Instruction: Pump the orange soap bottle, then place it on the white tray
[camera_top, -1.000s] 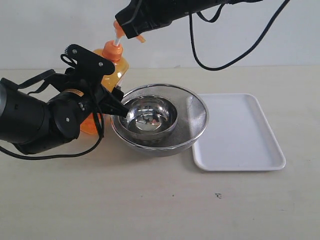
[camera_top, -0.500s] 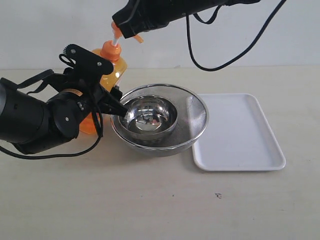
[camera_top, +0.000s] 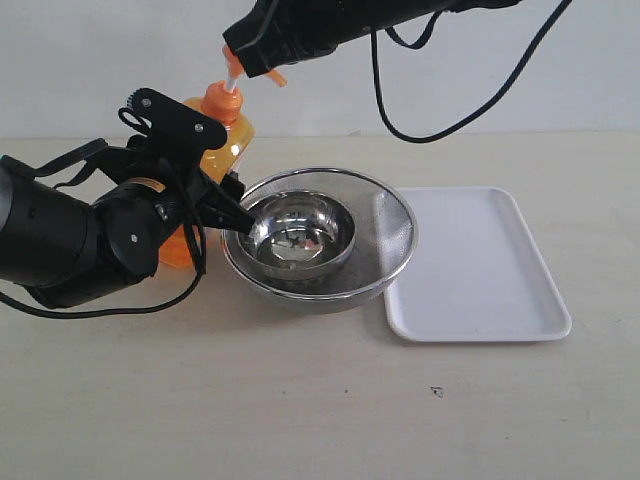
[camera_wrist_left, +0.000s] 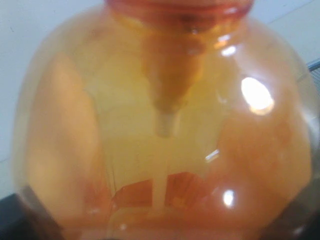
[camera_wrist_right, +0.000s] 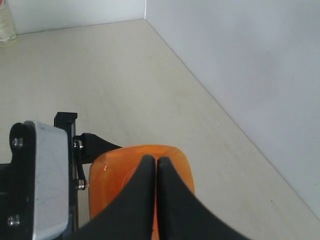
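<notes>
Orange soap bottle (camera_top: 232, 140): upright at the left of the tabletop (camera_top: 300, 400); just beside the strainer's left rim; well apart from the tray; its body fills the left wrist view
Left hand (camera_top: 205, 170): jaws spread wide, one finger on each side of the bottle's body, clamped on it; holds nothing else
Bottle handling: translucent plastic with liquid inside, so probably fairly heavy and tall enough to tip; walls likely flex under a hard squeeze; glossy, likely slippery, worse if soap drips
Where to hold: mid-body across the widest part, as the left hand has it; not by the pump, since the stem would probably slide or bend; keep it vertical on the carry
Pump head (camera_wrist_right: 112, 170): orange, on a white stem (camera_top: 233, 80); stem is exposed, so the head looks up, not pressed
Right hand (camera_wrist_right: 152, 162): above the bottle; jaws closed tip to tip, gripping nothing; tips sit over the top of the pump head; contact likely, can't confirm
Strainer bowl (camera_top: 400, 215): round steel mesh, centre of the tabletop; smaller steel bowl (camera_top: 300, 235) inside; lies between bottle and tray, so the carry probably has to lift over it
White tray (camera_top: 480, 270): flat, low rim, right of the strainer, edge under or touching its rim; nothing on it
</notes>
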